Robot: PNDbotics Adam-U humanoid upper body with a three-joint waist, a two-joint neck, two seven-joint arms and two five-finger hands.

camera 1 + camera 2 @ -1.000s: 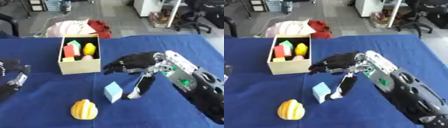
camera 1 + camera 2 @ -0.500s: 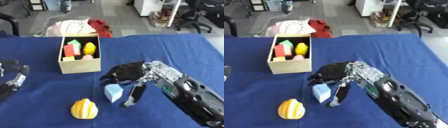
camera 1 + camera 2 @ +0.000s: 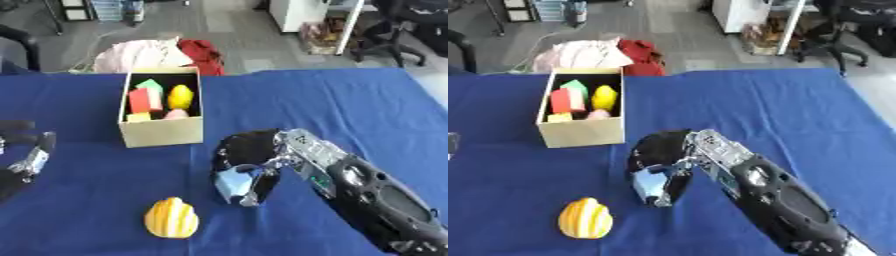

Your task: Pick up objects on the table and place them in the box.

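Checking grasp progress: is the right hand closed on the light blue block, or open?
Shut on it: the right hand has its fingers curled round the light blue block, which shows between them above the blue cloth.

Blue cloth-covered tabletop (image 3: 341,100) filled most of the view. Behind its far edge, a pink-white bundle of fabric (image 3: 140,52) lay touching a red fabric item (image 3: 203,52) on grey floor (image 3: 227,20). Black office chair (image 3: 411,30) stood at upper right.
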